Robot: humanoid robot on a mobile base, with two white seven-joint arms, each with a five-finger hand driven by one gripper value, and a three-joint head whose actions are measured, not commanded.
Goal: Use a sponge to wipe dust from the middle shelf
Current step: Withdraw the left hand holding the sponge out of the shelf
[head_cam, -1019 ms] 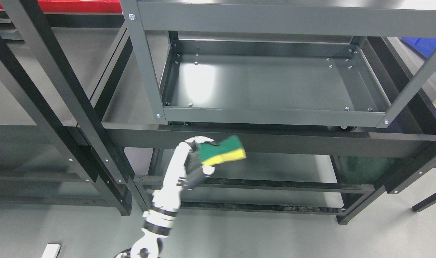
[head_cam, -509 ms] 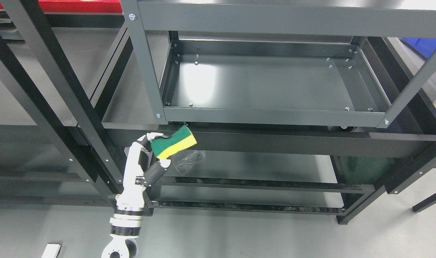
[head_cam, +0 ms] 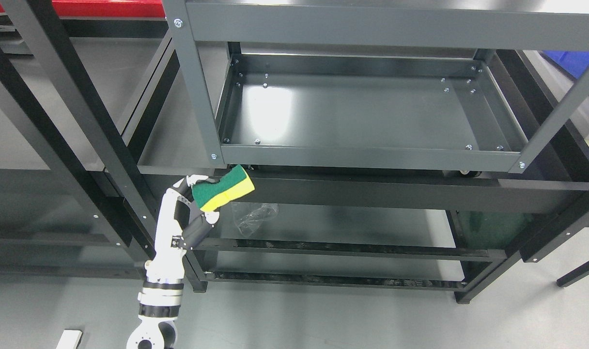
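left hand [head_cam: 193, 203] | fingers clamped on sponge [head_cam: 223, 188] | below front rim of middle shelf [head_cam: 367, 157]

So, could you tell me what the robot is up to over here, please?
The robot's left hand grips a green-and-yellow sponge, held up in front of the grey metal cart, just below the front left corner of its tray shelf. The sponge is not on that shelf's surface yet. A crumpled clear plastic bag lies on the shelf underneath.
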